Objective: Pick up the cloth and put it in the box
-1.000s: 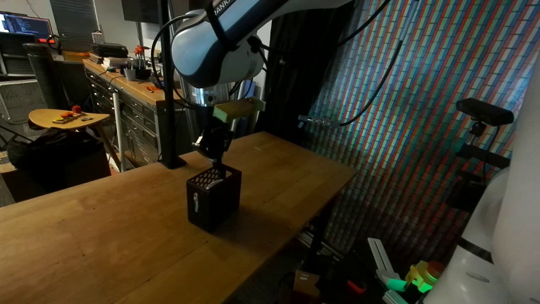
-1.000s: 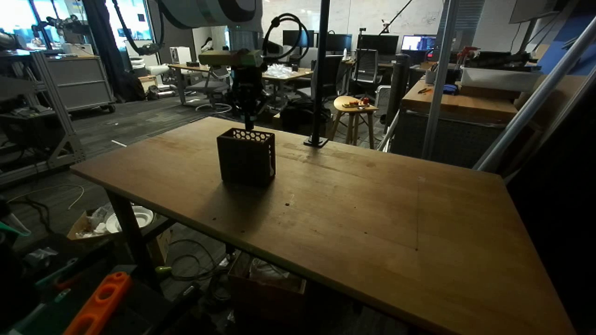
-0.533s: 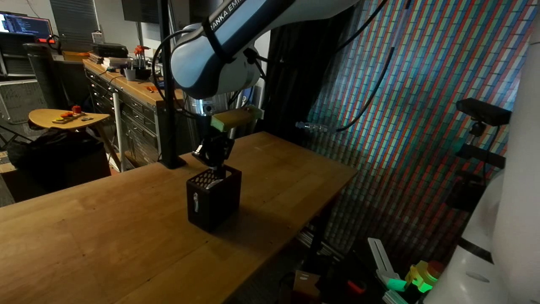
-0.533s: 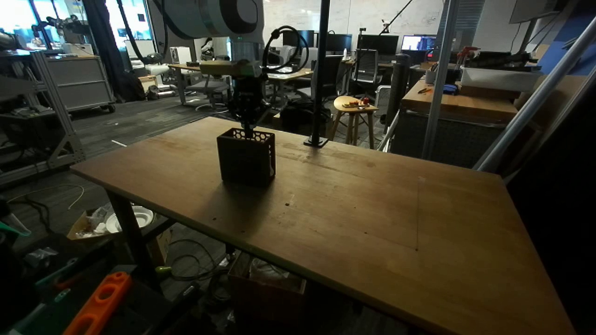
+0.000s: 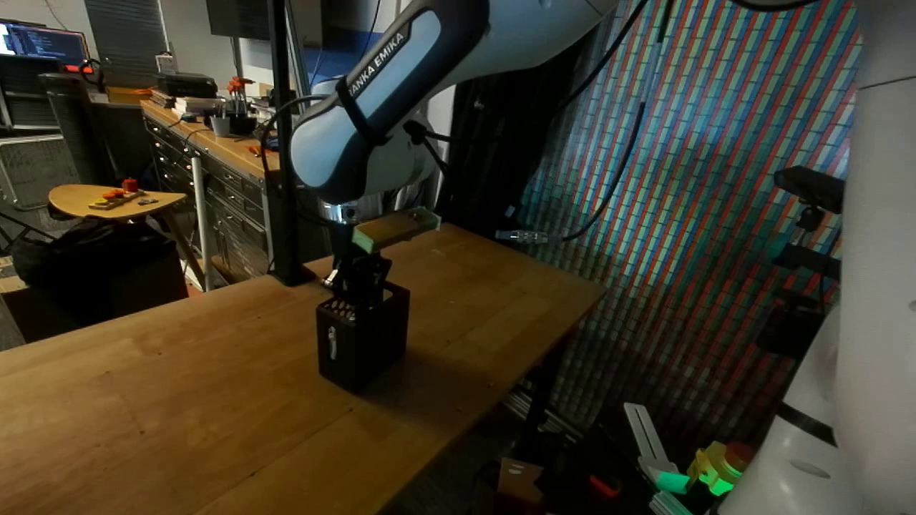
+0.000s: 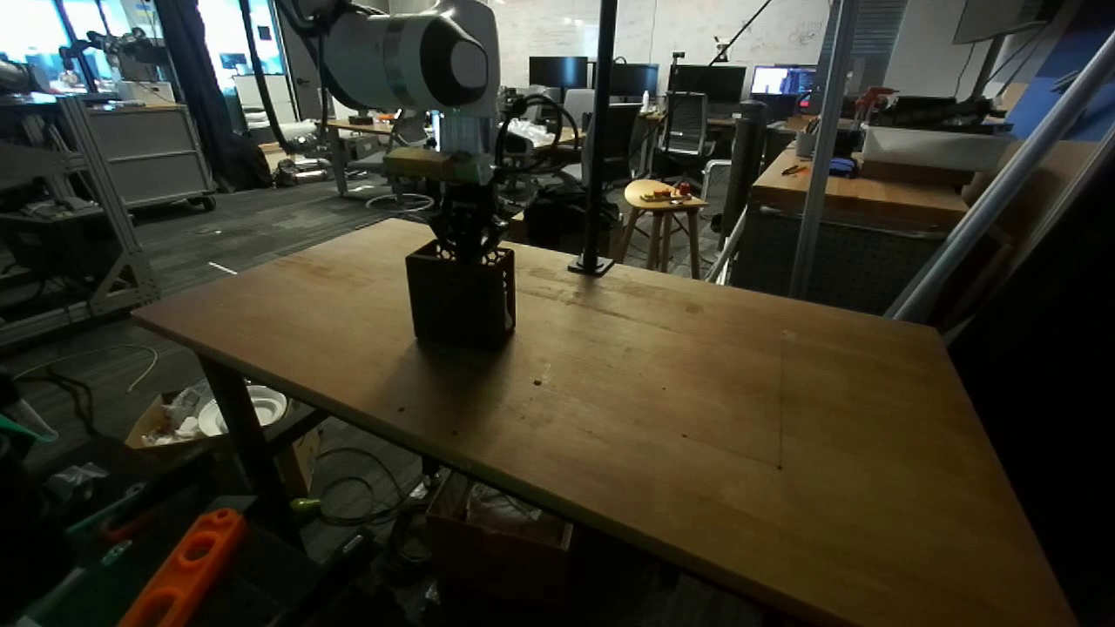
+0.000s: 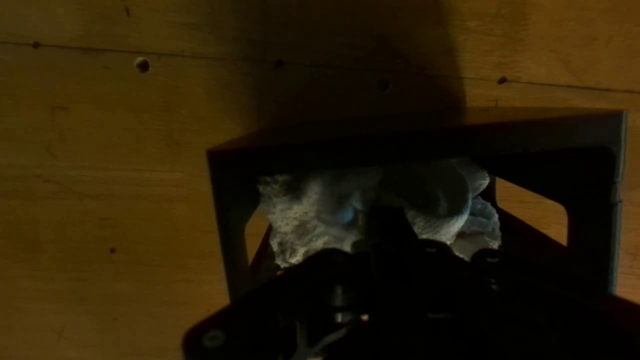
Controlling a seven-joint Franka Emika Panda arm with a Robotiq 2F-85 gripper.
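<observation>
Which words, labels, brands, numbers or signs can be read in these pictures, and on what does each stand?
"ANKA EMIKA": on the robot arm's forearm; a black strap hides the start.
Lit monitor: screen text too small to read.
Whiteboard: faint marks, unreadable.
I can read nothing else.

Wrist view: near, down into box (image 7: 591, 212). Both exterior views overlook table (image 6: 697, 409).

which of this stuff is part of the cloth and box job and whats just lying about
Part of the job:
black box
pale cloth, bunched inside the box
end effector, partly inside the box

Just lying about:
orange piece with holes
white plate
coloured things on the wooden stool
</observation>
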